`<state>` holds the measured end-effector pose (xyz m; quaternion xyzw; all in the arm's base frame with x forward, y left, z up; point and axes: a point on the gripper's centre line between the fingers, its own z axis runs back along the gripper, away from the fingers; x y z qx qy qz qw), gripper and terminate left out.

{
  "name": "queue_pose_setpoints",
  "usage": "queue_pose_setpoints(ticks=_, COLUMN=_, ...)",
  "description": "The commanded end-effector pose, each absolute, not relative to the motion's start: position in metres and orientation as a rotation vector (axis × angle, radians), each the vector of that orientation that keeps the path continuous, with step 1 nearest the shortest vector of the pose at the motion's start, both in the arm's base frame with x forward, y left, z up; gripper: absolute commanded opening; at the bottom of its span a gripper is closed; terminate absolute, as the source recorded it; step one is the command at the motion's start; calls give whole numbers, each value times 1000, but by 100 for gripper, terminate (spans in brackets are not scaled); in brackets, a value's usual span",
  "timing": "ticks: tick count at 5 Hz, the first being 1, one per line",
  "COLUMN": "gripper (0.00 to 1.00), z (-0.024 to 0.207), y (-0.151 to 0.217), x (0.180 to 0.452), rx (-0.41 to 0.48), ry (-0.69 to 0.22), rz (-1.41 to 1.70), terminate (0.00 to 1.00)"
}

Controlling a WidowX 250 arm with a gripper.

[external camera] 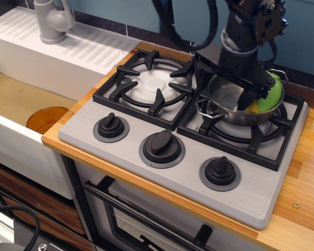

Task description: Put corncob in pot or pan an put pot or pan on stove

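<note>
Corncob (pixel 269 94) beside end effector (pixel 226 83) (in pot (pixel 225 99))

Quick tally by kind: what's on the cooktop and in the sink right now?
Black grates: 2, left and right
Black knobs: 3, left, middle, right
Steel pot: 1, on the right grate
Green corncob: 1, in the pot
Orange disc: 1, in the sink
Total: 8

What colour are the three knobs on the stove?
The knobs are black, each on a grey ring, seen clearly in the observation.image view, the only one given.
</note>
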<state>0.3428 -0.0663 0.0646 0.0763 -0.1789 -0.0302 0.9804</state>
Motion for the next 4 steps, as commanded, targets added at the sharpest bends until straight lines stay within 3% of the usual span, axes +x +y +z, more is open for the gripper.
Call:
queue_pose_setpoints(ticks=1, gripper=100, z=83, y=-70, x=358, rx=139, ry=-401, rz=-76, terminate=0)
queue_pose_setpoints(ticks=2, gripper=100, z=89, y=-57, x=364, rx=140, ry=-392, rz=-97, terminate=0)
queue_pose_setpoints(ticks=4, gripper=100, z=76, y=-52, x=373, rx=133, ry=-436, rz=-102, terminate=0)
